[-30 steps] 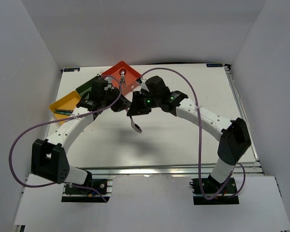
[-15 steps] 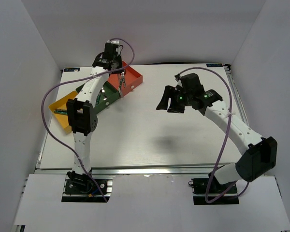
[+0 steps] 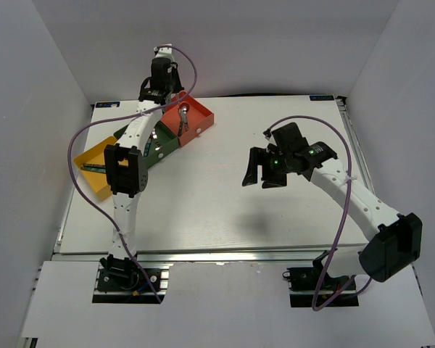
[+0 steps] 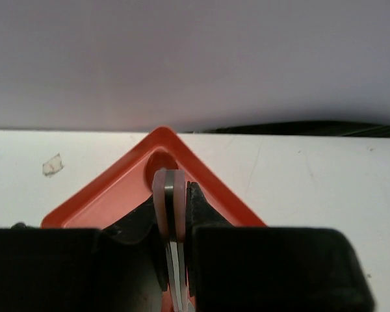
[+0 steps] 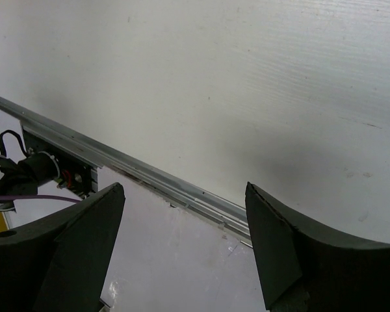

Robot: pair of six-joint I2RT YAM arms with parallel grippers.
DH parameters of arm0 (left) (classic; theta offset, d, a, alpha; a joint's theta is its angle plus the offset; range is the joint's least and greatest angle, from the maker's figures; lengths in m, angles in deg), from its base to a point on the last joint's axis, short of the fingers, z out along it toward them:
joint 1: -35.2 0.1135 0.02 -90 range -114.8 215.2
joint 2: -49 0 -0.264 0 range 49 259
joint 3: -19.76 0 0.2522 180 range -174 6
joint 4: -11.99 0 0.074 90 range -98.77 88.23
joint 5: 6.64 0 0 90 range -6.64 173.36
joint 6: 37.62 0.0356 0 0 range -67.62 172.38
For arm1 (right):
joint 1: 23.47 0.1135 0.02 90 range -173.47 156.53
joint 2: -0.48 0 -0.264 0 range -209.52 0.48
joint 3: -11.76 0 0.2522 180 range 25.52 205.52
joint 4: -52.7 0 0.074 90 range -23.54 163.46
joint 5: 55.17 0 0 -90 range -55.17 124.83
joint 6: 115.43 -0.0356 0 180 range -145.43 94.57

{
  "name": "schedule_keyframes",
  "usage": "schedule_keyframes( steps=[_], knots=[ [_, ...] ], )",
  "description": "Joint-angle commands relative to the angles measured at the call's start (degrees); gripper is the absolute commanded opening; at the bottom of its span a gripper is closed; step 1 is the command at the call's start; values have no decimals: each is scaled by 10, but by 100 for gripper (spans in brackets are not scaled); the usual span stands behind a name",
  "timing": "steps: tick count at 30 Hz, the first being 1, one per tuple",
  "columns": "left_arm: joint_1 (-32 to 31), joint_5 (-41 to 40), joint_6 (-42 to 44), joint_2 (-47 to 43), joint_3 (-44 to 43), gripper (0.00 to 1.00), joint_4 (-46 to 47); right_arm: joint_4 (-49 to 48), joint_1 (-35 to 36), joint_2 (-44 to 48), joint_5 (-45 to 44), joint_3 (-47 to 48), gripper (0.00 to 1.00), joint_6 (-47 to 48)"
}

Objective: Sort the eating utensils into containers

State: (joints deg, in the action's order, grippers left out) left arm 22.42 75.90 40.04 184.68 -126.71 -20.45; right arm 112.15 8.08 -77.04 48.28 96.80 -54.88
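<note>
Black plastic fingers of my right gripper [image 5: 182, 247] stand wide with nothing between them, well to the near right of the red-orange tray [image 3: 200, 116], kept out of the way over the matte white table [image 3: 217, 210]. Joined to that tray's left are the dark green tray [image 3: 159, 139] and the yellow tray [image 3: 94, 154], all shallow and square. Straight above the red-orange tray my left gripper [image 4: 174, 201] pinches a slim, smooth silver utensil [image 4: 175, 260], hung upright, I judge so it drops inside the walls.

arms [image 3: 351, 199]: white links, black joints | cables [image 3: 70, 156]: purple | right wrist [image 3: 275, 161]: green LEDs
</note>
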Motion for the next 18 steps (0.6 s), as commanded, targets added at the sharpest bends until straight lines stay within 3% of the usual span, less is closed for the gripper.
schedule_keyframes(
  steps=[1, 8, 14, 15, 18],
  knots=[
    [6, 19, -1, -3, -20, 0, 72, 5, 0, 4, 9, -6, 80, 10],
    [9, 32, 48, 24, -5, 0, 82, -7, 0, -39, 17, 22, 80, 1],
    [8, 30, 88, 35, 9, 8, 89, -4, 0, -54, 18, 32, 80, -2],
    [8, 32, 90, 38, 11, 10, 90, -3, 0, -55, 20, 31, 80, -3],
    [8, 30, 89, 41, 10, 32, 92, -4, 0, -61, 27, 29, 80, -10]
  ],
)
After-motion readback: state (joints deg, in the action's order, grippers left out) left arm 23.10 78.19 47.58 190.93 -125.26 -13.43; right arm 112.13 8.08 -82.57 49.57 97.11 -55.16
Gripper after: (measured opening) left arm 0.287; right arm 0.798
